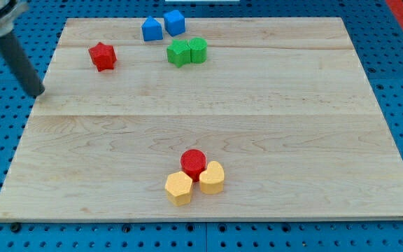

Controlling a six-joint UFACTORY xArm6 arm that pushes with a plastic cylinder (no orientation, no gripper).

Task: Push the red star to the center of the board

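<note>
Nothing of the task is done yet: the red star (102, 56) is seen near the top left corner of the pale wooden board (292, 105), just right of my tip (39, 93) and above it, not touched. No jaws exist on the plain dark rod. Farther right, the matte green blocks (187, 51) and blue blocks (163, 26) are found; the red cylinder (193, 162) and yellow blocks (194, 183) lie far below.

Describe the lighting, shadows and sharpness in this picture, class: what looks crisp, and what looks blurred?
Camera view: light is even and soft, with no glare on the board; the red star and other blocks cast only faint, short shadows and look crisp; the rod is slightly blurred, my tip just off the board's left edge, left of the star.
</note>
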